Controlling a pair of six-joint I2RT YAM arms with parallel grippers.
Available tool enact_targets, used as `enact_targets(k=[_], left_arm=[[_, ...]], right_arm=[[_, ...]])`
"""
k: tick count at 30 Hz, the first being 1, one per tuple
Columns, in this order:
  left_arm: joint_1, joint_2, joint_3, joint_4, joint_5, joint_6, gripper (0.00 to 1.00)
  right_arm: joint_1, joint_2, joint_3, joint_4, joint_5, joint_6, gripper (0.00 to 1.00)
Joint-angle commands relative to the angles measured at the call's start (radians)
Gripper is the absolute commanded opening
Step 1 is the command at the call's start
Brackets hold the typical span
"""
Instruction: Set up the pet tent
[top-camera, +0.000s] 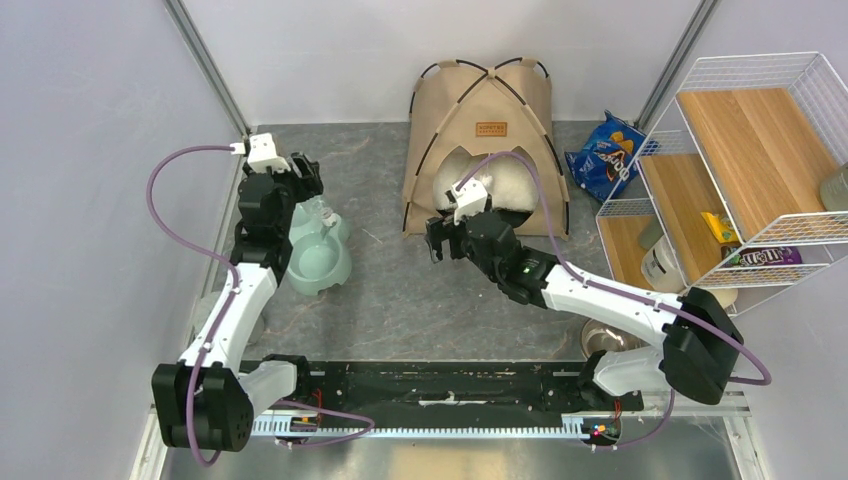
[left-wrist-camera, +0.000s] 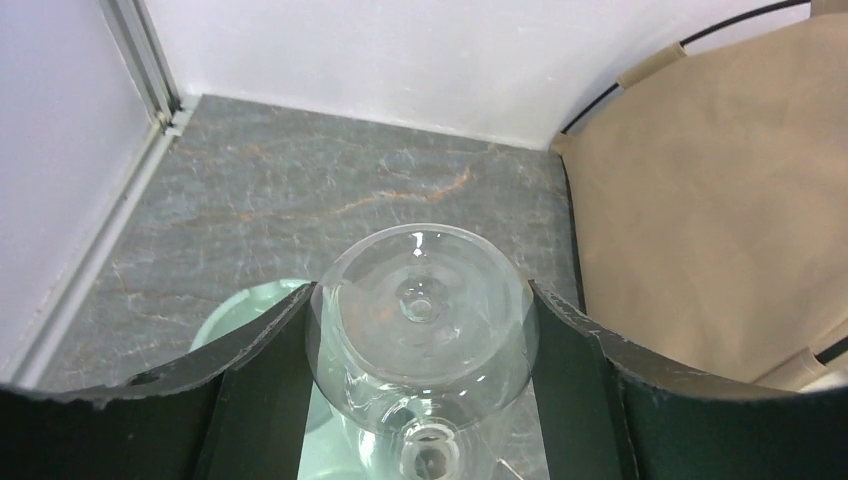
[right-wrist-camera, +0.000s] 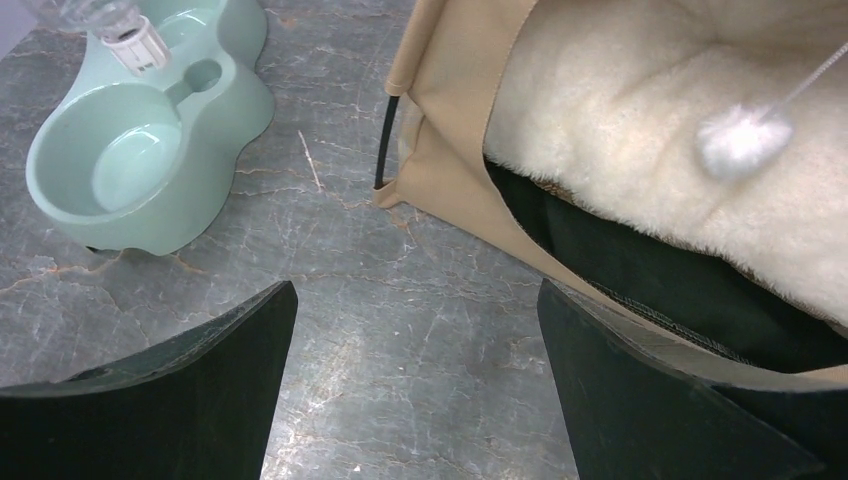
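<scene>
A grey marbled table (top-camera: 400, 300) is seen from above, with two robot arms mounted at its near edge. The pet tent (top-camera: 450, 130), made of tan fabric, stands upright against the table's far edge, a little right of the middle. Its thin black poles (top-camera: 520, 92) arch and cross at the peak. Its opening faces the near edge, and a small brown label (top-camera: 490, 128) sits above that opening. A fluffy white pillow (right-wrist-camera: 620, 110) fills the inside on black lining, with a white pompom (right-wrist-camera: 742, 140) dangling in front of it. The right gripper (right-wrist-camera: 415, 300) hovers just in front of the tent's opening, near its left front corner. Its fingers are spread wide and hold nothing. Toward the left edge, the left gripper (left-wrist-camera: 420, 300) clasps a clear bottle (left-wrist-camera: 422, 345) between its fingers, above a mint green double bowl feeder (top-camera: 320, 262). At the right edge stand a white wire rack (top-camera: 760, 170) with wooden shelves and a blue snack bag (top-camera: 605, 155).
</scene>
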Motion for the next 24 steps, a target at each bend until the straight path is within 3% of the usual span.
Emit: enact_targets(k=[1,11,24], left_arm=[[-0.004,0.010,-0.047,0.204,-0.029,0.091,0.36],[-0.004,0.037,-0.180,0.452,0.044,0.127,0.36],[-0.004,0.080,-0.276,0.618,0.050,0.183,0.36]], right_arm=[[-0.023,-0.033,0.003,-0.010,0.016,0.027,0.97],[-0.049,-0.049,-0.006,-0.034,0.019,0.042,0.97],[-0.067,-0.060,-0.010,-0.066,0.015,0.050,0.97]])
